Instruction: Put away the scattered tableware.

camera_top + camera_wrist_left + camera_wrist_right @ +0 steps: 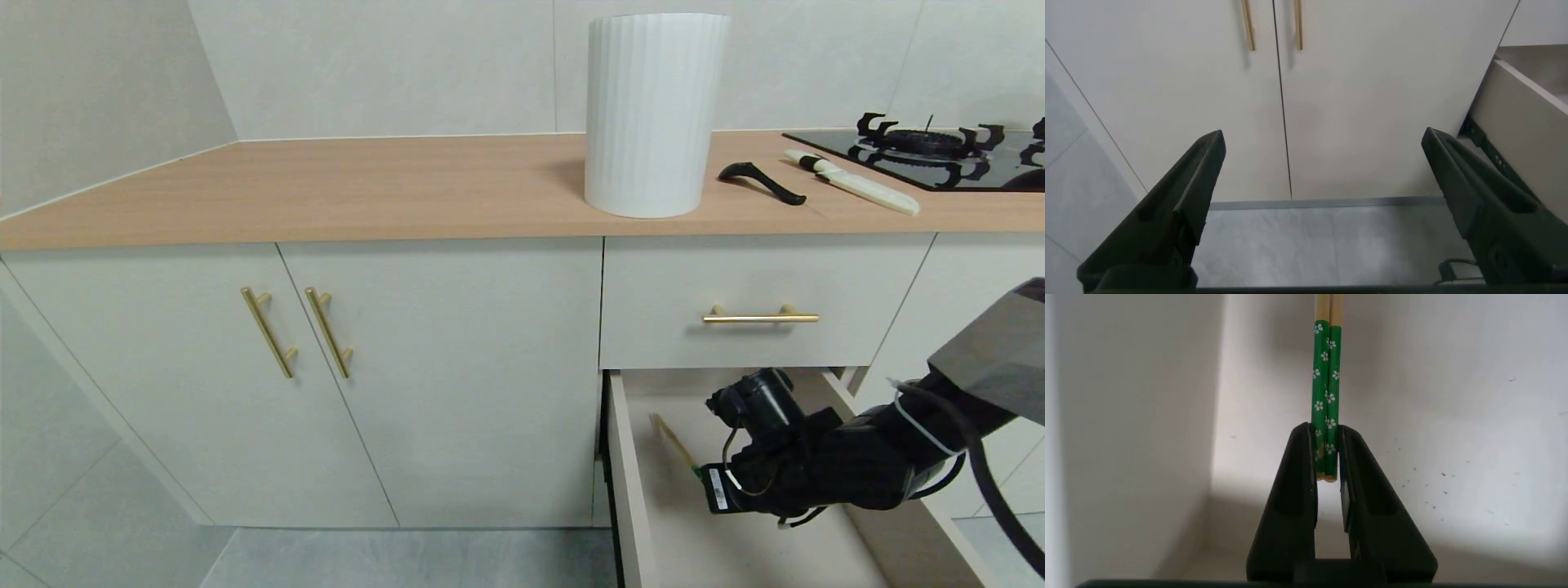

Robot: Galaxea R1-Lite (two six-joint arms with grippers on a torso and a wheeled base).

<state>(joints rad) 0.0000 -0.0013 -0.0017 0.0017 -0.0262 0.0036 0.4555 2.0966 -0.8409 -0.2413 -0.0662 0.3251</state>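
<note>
— Chopsticks (1327,384)?
— Pinched at green ends by right gripper (1328,469), low inside open drawer (629,457), likely for laying flat.
— Left gripper (1323,143)?
— Spread wide, empty, left of drawer. Knife (857,184) on bench (326,188) above drawer.

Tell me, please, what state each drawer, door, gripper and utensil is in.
Lower drawer: pulled open.
Upper drawer: shut.
Cabinet doors: shut.
Right gripper: jaws shut on chopsticks.
Left gripper: jaws open, empty.
Knife: lying flat on counter.
Black utensil: lying beside it.
</note>
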